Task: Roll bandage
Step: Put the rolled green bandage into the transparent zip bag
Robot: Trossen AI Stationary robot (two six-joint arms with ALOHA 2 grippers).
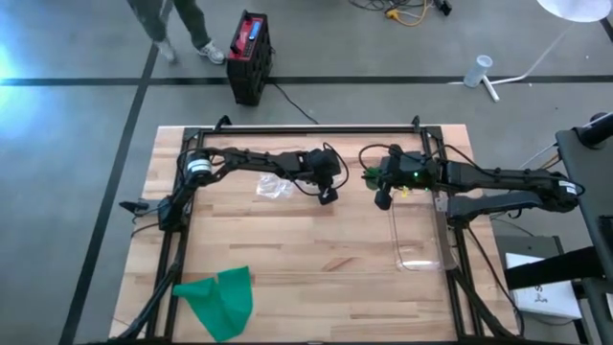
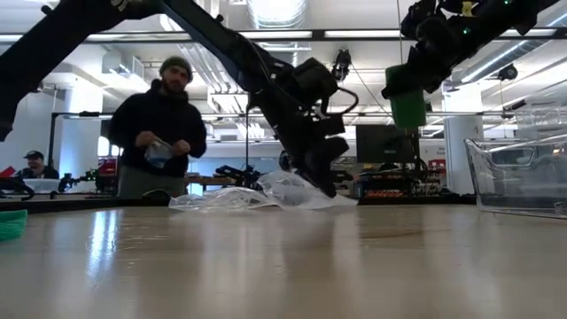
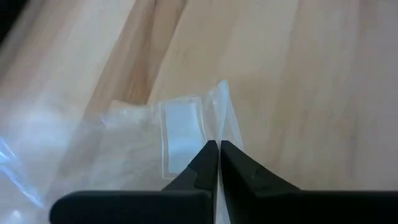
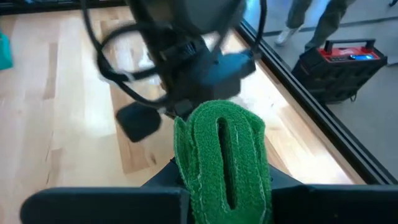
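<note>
The right gripper [image 4: 221, 186] pinches the rolled green bandage [image 4: 222, 158] above the bench [image 1: 316, 249]. The left gripper [image 3: 217, 152], jaws pressed together, nips the clear plastic bag [image 3: 143, 143] edge. Next step, judged: lift the bag open to receive the bandage.

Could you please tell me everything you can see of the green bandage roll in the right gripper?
The green bandage roll is fuzzy, woven-looking fabric wound in layers into a flattened oval around a narrow central slit. The right gripper is shut on it, one finger on each side, holding it in the air above the table, near the clear container. Nothing else touches it.
</note>
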